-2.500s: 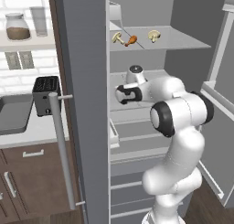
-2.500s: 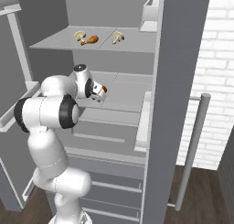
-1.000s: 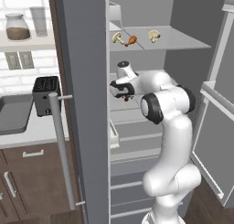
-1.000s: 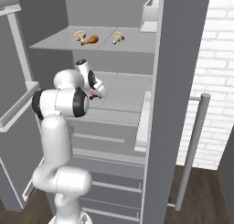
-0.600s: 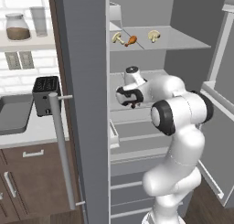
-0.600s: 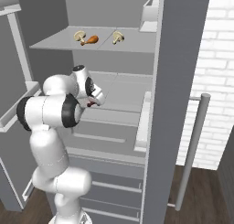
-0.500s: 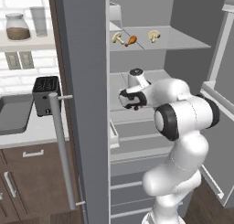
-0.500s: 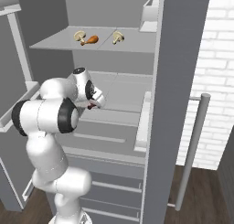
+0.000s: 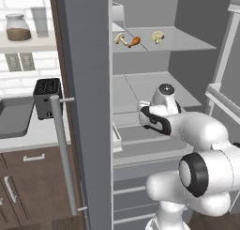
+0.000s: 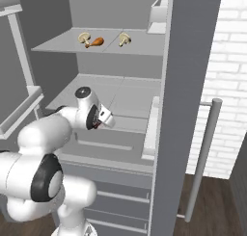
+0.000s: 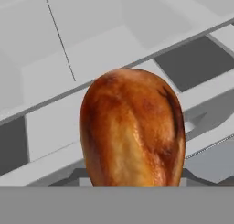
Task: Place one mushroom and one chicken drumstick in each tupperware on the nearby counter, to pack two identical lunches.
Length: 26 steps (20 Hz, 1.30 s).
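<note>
Glossy orange-brown chicken drumstick, bulbous end.

A kitchen: an open fridge with food on its upper shelf, and left of it a counter with a toaster over brown cabinets and white tiles.
</note>
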Available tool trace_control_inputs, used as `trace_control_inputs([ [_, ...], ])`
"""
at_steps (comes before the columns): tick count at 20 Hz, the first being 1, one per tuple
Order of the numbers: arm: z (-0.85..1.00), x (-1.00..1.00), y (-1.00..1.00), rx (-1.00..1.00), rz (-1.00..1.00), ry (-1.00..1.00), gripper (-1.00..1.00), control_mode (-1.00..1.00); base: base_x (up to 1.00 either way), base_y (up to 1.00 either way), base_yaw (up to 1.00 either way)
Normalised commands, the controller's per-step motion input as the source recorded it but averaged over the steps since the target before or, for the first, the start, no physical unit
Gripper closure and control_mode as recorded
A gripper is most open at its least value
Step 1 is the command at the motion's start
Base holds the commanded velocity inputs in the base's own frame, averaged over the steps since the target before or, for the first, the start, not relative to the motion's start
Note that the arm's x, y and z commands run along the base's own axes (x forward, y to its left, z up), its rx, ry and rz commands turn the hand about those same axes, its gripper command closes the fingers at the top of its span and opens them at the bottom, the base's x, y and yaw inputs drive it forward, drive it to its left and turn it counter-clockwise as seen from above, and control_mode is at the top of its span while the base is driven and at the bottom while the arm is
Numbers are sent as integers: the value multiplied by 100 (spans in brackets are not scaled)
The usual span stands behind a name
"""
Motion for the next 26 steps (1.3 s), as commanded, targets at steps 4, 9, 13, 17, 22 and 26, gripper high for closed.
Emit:
trace_control_inputs([
  [4,92,-79,-14,1,22,-9,100,-100,0,0,0],
  [9,95,-61,-3,0,26,-6,100,-100,0,0,0],
  [13,49,-39,0,0,18,0,100,-100,0,0,0],
  [17,45,-42,0,0,15,0,100,-100,0,0,0],
  [22,10,-23,0,0,6,2,100,100,-58,0,13],
  [26,0,0,0,0,0,0,100,100,-100,24,16],
])
